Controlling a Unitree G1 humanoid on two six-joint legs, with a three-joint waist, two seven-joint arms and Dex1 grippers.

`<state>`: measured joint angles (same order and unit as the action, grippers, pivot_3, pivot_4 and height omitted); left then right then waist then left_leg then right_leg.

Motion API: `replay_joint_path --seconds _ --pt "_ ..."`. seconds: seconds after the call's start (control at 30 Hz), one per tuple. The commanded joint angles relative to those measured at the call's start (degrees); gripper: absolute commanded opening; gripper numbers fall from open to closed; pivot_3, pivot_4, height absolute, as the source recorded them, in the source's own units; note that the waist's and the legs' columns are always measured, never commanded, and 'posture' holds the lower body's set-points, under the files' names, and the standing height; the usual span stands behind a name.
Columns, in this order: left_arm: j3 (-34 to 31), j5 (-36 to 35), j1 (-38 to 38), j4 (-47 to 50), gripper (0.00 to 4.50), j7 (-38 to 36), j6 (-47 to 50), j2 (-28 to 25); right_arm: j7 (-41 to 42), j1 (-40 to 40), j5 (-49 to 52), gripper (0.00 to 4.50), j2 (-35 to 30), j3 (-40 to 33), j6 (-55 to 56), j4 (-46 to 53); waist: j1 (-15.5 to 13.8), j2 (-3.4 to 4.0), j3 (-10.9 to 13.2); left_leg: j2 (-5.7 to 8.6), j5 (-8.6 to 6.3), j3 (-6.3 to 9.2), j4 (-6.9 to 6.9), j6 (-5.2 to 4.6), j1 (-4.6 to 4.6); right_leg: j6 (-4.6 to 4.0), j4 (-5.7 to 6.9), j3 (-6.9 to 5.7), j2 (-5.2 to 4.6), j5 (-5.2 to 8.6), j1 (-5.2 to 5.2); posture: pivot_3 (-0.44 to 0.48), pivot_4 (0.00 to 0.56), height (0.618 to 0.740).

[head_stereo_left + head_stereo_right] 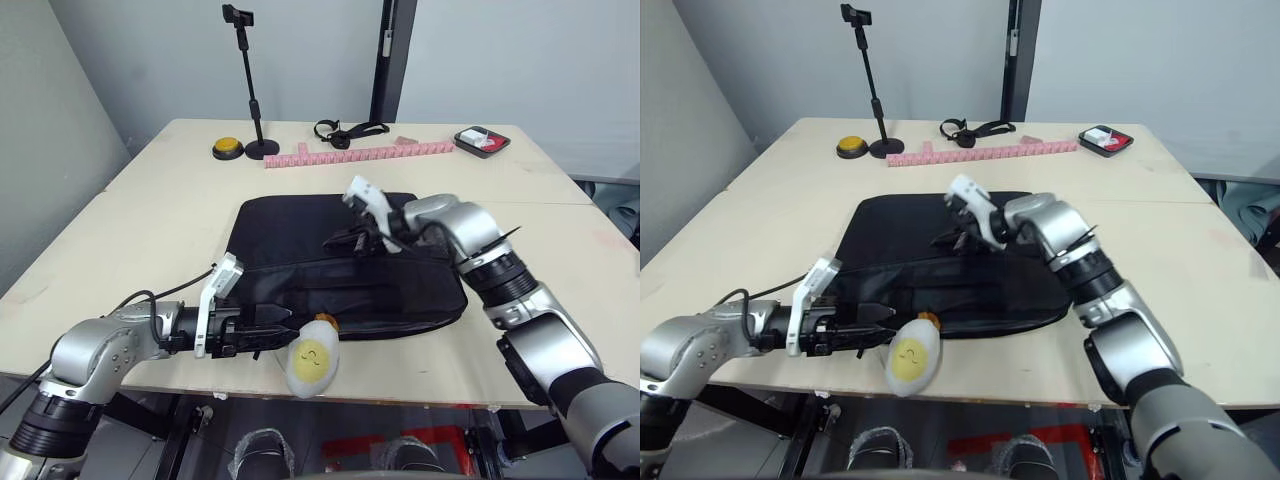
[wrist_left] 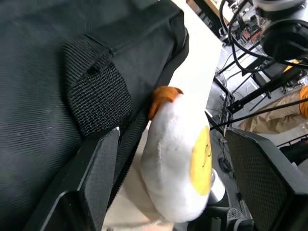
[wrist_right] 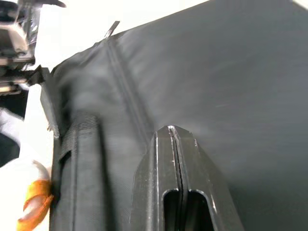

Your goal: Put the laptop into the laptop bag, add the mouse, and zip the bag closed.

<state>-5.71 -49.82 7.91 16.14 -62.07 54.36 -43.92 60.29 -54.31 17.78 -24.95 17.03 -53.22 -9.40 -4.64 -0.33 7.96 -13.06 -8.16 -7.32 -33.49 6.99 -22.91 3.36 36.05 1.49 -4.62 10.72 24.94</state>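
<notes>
Right gripper (image 3: 172, 132) closed over laptop bag (image 1: 300, 225)

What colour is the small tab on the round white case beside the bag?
Orange, on the white-and-yellow round case touching the laptop bag; clearest in the left wrist view.

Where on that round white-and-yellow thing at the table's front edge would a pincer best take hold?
Probably across its white sides, coming from the left, where the left pincer already has open fingers either side. The white-and-yellow case is rounded and overhangs the table edge beside the laptop bag, so squeeze its middle.
</notes>
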Motion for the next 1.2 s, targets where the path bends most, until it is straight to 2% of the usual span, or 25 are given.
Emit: replay_joint_path --seconds 0.03,0.17,0.37,0.4,0.6,0.73,0.8,0.9,1.13,1.17,1.2 --pt "-6.0 -3.9 -0.2 2.5 3.64 -1.3 -1.0 -1.3 1.4 -0.7 2.2 0.00 -3.0 -3.0 -0.7 5.2 0.0 0.01 0.0 -0.04 0.00 0.00 0.02 0.04 0.00 0.00 -0.01 0.00 0.05 0.00 0.02 0.000 0.150 0.739" --pt "-13.6 -7.5 1.1 1.8 3.64 -2.9 -1.2 -4.4 3.3 2.6 4.8 0.00 -10.8 -7.6 -0.9 11.7 -0.4 -0.03 0.0 -0.21 0.02 0.00 0.07 0.17 -0.01 -0.01 0.01 0.01 0.24 0.00 0.10 0.000 0.150 0.739" --pt "-19.7 -7.8 2.2 1.5 3.64 -7.9 -3.7 -11.6 8.8 12.7 11.4 0.00 -23.9 -17.4 -0.2 20.5 -0.9 -0.05 0.1 -0.22 0.01 -0.06 0.14 0.17 0.01 -0.01 -0.12 0.05 0.26 0.01 0.07 0.000 0.150 0.739" --pt "-20.2 -6.7 2.4 1.0 3.70 -8.7 -4.7 -12.8 10.6 15.3 13.4 0.51 -26.6 -20.4 -0.5 22.4 -1.0 -0.05 0.1 -0.23 0.01 -0.07 0.15 0.17 0.03 -0.01 -0.12 0.06 0.26 0.01 0.07 0.000 0.150 0.739" --pt "-18.1 -1.5 4.1 -0.7 3.70 -13.0 -11.5 -16.2 12.0 25.0 21.8 2.51 -34.8 -34.8 -3.0 26.4 -0.8 -0.01 0.1 -0.25 0.00 -0.19 0.23 0.15 0.10 -0.01 -0.16 0.15 0.28 0.02 0.09 0.000 0.150 0.739" --pt "-15.3 -0.9 7.5 -2.4 3.70 -13.6 -12.6 -15.3 10.0 28.4 25.3 3.90 -36.4 -40.2 -4.6 28.0 -0.8 0.00 0.1 -0.25 0.01 -0.21 0.16 0.14 0.16 -0.02 -0.07 0.17 0.27 0.01 0.06 0.000 0.150 0.739" --pt "-11.4 1.0 10.0 -3.5 3.70 -14.0 -14.5 -13.8 8.9 30.4 27.7 4.48 -36.6 -42.5 -6.0 30.7 -1.0 0.00 0.1 -0.25 0.01 -0.21 0.13 0.13 0.16 -0.03 -0.04 0.18 0.27 0.01 0.07 0.000 0.150 0.739" --pt "-2.4 7.7 14.4 -6.7 3.70 -16.8 -20.6 -10.2 6.4 33.0 32.6 4.48 -36.6 -45.7 -9.1 35.9 -1.3 0.08 0.1 -0.24 0.02 -0.22 0.12 0.12 0.18 -0.03 -0.02 0.19 0.25 0.01 0.05 0.000 0.150 0.739" --pt "10.3 18.3 26.4 -21.3 3.70 -24.1 -31.5 -1.0 0.4 35.7 39.9 4.48 -37.5 -49.5 -12.6 41.5 -1.7 0.07 0.1 -0.23 0.03 -0.20 0.01 0.08 0.13 -0.04 0.03 0.18 0.23 0.00 0.05 0.000 0.150 0.739" --pt "11.1 19.4 27.9 -23.7 3.18 -25.1 -34.2 0.7 -0.7 36.0 40.8 4.50 -37.5 -49.8 -13.0 42.3 -1.8 0.07 0.1 -0.23 0.03 -0.20 0.00 0.08 0.14 -0.04 0.03 0.19 0.23 0.00 0.04 0.000 0.150 0.739" --pt "11.9 19.8 29.2 -25.5 2.91 -26.5 -34.5 1.8 -1.8 36.4 41.9 4.50 -37.5 -50.3 -13.4 43.0 -1.9 0.07 0.1 -0.21 0.03 -0.20 0.00 0.08 0.14 -0.04 0.03 0.19 0.21 0.00 0.03 0.000 0.150 0.739"
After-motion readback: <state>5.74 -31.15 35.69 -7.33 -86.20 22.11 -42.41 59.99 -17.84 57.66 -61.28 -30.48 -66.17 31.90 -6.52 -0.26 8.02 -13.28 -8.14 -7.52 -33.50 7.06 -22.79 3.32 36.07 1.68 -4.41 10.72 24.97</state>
